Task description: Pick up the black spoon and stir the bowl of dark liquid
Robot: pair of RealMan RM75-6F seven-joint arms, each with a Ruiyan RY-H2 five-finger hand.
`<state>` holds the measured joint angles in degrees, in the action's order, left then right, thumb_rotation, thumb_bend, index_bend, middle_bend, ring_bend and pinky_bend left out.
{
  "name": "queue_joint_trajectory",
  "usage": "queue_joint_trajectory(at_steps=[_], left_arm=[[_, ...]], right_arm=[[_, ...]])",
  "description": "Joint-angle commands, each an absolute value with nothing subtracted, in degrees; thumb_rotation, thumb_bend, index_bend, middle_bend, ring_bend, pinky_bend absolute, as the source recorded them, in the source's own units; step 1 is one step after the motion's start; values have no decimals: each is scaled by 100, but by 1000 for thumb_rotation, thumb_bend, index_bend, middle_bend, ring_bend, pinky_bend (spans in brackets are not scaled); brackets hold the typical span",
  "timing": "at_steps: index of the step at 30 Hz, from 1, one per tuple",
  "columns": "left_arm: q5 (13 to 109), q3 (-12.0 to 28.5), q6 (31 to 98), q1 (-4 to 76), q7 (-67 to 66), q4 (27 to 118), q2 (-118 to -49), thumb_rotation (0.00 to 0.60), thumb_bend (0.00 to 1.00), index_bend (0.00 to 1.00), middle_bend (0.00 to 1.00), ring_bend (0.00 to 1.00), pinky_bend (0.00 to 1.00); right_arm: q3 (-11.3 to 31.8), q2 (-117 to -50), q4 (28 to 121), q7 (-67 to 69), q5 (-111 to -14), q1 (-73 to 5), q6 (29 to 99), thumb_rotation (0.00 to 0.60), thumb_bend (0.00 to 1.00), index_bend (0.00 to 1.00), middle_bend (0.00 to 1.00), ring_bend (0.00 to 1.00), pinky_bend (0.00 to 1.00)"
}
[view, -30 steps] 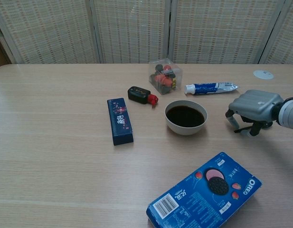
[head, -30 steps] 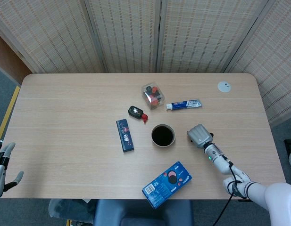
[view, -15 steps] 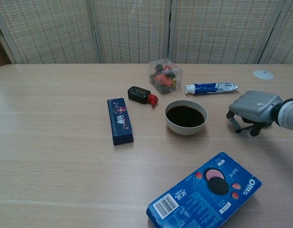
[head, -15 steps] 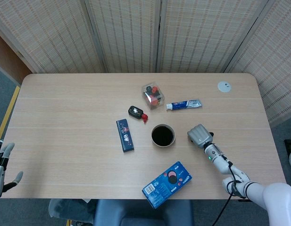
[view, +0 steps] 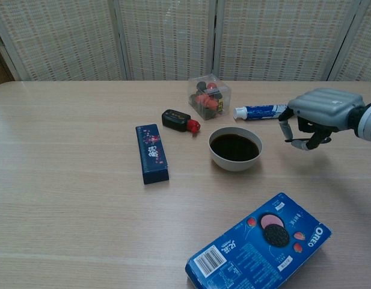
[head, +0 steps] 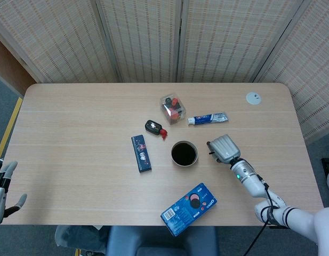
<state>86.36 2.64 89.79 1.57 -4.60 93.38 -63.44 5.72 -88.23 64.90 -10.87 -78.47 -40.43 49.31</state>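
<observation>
A wide pale wooden bench (head: 73,133) is filling most of both views, with woven screens standing behind it. A blue Oreo box (head: 189,209) is lying at an angle near the front edge.

The right hand (view: 320,114) is hovering above the bench just to the right of the bowl (view: 233,164), back upward and fingers curling down and under. The black spoon is showing at the right hand's fingertips. Its thin dark handle is sitting among the curled fingers, and this hand is gripping the spoon. The left hand (head: 0,192) is hanging off the bench's near left corner, fingers spread and holding nothing.

The bowl is sitting near the middle, its dark liquid (view: 234,147) nearly reaching the rim. By my reading, the step in hand is carrying across to the bowl. Next, the right hand would be needing to shift left and dip down gently, since a full bowl could be spilling.

Left of the bowl, a dark blue box (head: 141,153) is lying flat. Behind the bowl are sitting a clear box (head: 173,108) of red and dark pieces, a toothpaste tube (head: 207,118), and a small black item with a red tip (head: 152,126). A white disc (head: 253,97) is lying far back right. Nothing is blocking the short path between hand and bowl.
</observation>
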Motion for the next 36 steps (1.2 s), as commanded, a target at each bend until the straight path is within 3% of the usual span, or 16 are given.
queue_joint_trajectory(at_steps=[1,6,17,36], left_arm=[[8650,264,8971,168,-474,9358,-6345,600,260,0,0,0,0],[8677,263,8984,169,-445,9385,-6332,600,260,0,0,0,0],[8643,203,9063,44,-315,9391,-6200,600,260,0,0,0,0],[8621,221,8918,109,-279,9322,-6171,600,260,0,0,0,0]], right_arm=[[898,-8415,7179,-318,-7928,-4012,5300,600,470,641,1000,1000,1000],[1178,-8321,7545,702,-7761,-4126,5128,600,469,642,1000,1000,1000],[1510,-8834,7171,2464,-7438,-4603,4286,600,469,646,1000,1000,1000],[1392,-9958,5701,4134,-7898,-5135,3934,600,470,659,1000,1000,1000]])
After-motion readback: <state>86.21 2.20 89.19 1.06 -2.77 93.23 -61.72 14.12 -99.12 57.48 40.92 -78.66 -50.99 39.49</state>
